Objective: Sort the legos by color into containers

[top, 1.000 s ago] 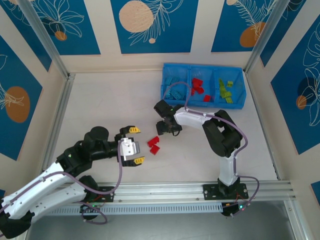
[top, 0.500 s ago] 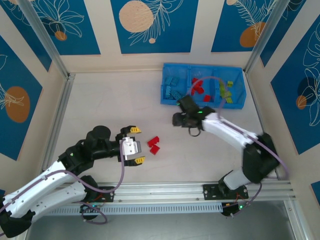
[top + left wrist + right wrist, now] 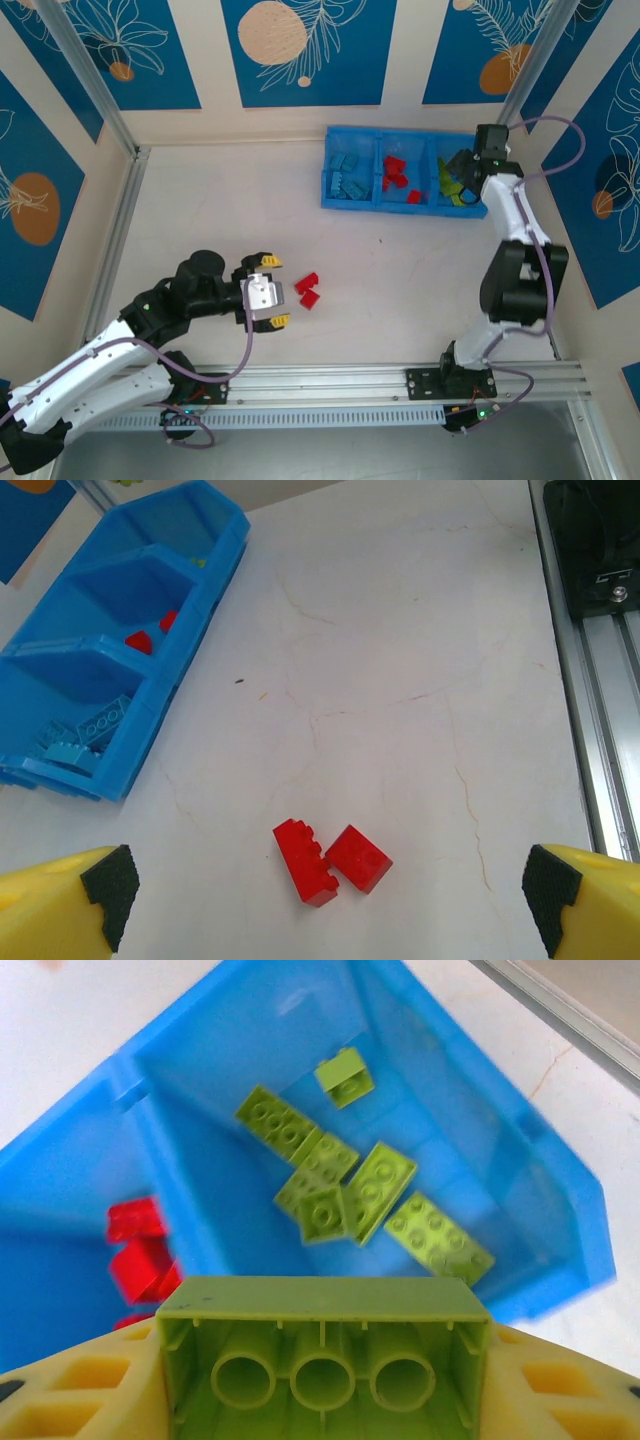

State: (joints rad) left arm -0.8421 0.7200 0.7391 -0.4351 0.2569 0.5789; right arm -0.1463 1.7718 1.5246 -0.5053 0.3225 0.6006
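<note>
Right gripper [image 3: 462, 172], upper right of the overhead view, is clamped on a lime brick [image 3: 320, 1360] above the green compartment [image 3: 500, 1140]. Risk: released off-centre, the brick could bounce into the red compartment [image 3: 50, 1260] alongside. Left gripper [image 3: 272, 290] is spread wide beside two red bricks [image 3: 330, 862], lower centre.

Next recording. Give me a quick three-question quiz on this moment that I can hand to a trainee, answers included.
1. True or false: the left gripper is shut on a red piece.
2. The brick in the right gripper is: A red, B light blue, C lime green.
3. How many red bricks lie on the table outside the blue tray?
Key: 1 false, it is open and holds nothing. 2 C. 3 two.
</note>
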